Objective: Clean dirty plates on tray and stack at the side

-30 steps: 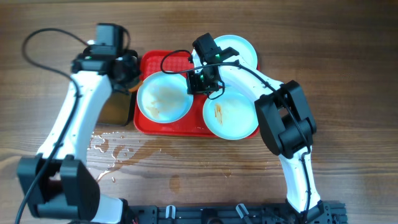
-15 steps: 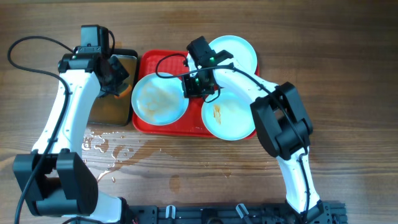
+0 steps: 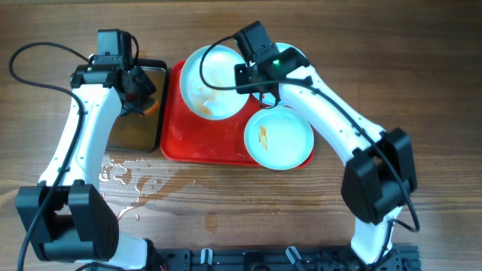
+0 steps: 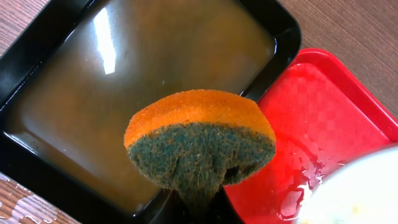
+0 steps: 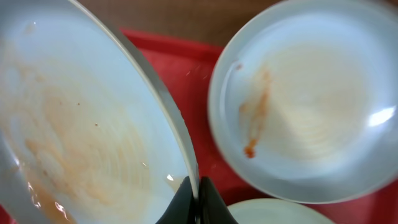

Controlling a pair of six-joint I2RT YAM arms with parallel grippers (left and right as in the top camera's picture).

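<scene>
My right gripper (image 3: 242, 74) (image 5: 196, 198) is shut on the rim of a smeared plate (image 3: 212, 83) (image 5: 81, 124) and holds it lifted and tilted above the red tray (image 3: 203, 139). A second plate (image 3: 280, 138) (image 5: 311, 99) with an orange smear lies on the tray's right part. A third plate (image 3: 301, 59) shows partly behind my right arm, and also at the right of the right wrist view (image 5: 280, 213). My left gripper (image 3: 143, 94) (image 4: 198, 208) is shut on an orange and green sponge (image 4: 199, 140) above the black tray's right edge.
A black tray of brownish water (image 3: 128, 128) (image 4: 124, 81) stands left of the red tray (image 4: 323, 124). Water is spilled on the wooden table (image 3: 132, 181) in front of it. Cables arc over both arms.
My right gripper has lifted the left plate off the red tray and tilted it up toward the back. My left arm with the sponge has stayed over the black tray.
</scene>
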